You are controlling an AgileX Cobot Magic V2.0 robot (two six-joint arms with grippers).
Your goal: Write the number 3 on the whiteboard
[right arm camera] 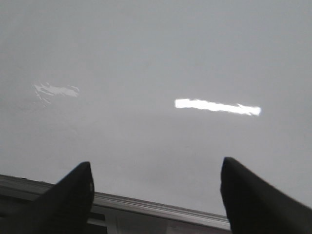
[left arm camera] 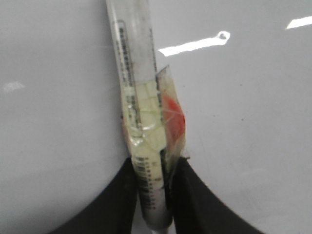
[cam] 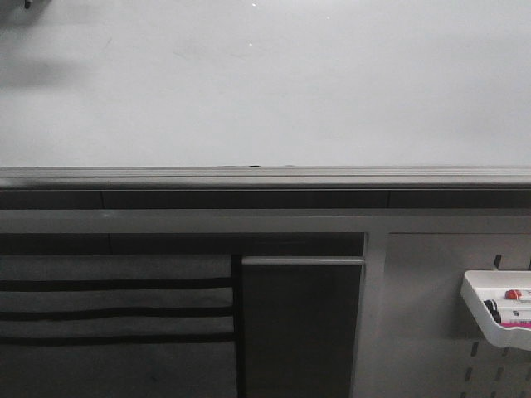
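Note:
The whiteboard (cam: 265, 83) fills the upper half of the front view, glossy white with faint smudges; neither gripper shows there. In the left wrist view my left gripper (left arm camera: 155, 163) is shut on a clear-barrelled marker (left arm camera: 134, 58) wrapped in yellowish tape with a red patch (left arm camera: 173, 117), pointing at the whiteboard (left arm camera: 243, 122); its tip is out of frame. My right gripper (right arm camera: 156, 163) is open and holds nothing, over the whiteboard (right arm camera: 146, 58) close to its grey rail (right arm camera: 161, 207). The number 3 is out of view.
The grey metal rail (cam: 265, 176) runs along the board's near edge. Below it are a grey pegboard panel (cam: 431, 348), a white tray (cam: 498, 311) holding markers at the right, a dark panel (cam: 303, 332) and a striped surface (cam: 116, 311) at the left.

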